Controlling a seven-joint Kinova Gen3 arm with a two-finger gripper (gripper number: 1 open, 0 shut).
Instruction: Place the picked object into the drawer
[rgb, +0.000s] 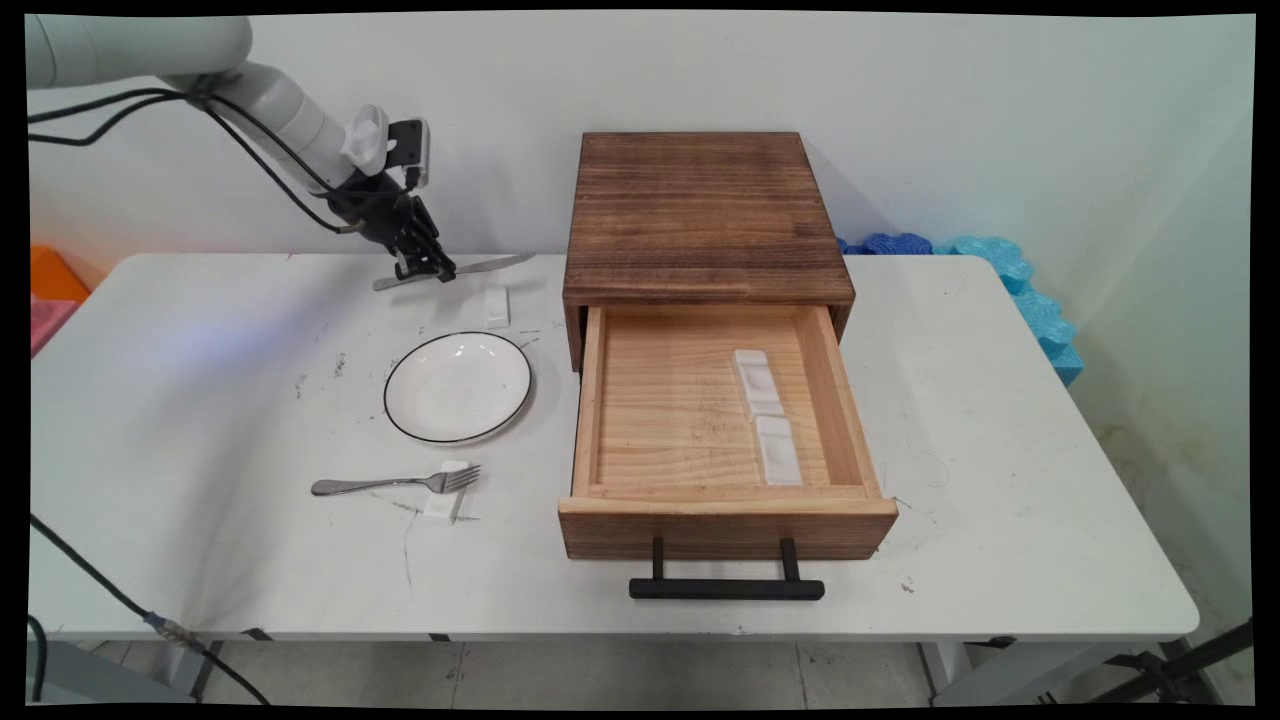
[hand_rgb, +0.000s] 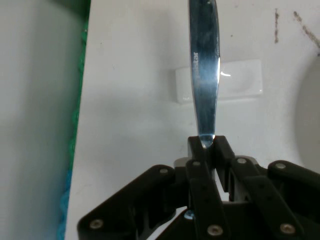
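My gripper (rgb: 425, 266) clamped on a knife (rgb: 480, 266), held above the table (rgb: 200, 400) at its far left, over a small white rest (rgb: 496, 303); plate (rgb: 457, 387) nearer; open drawer (rgb: 720, 420) to the right

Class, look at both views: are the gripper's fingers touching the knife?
Touching. The hand view shows the fingers closed on the knife, its blade running out from between them with no gap.
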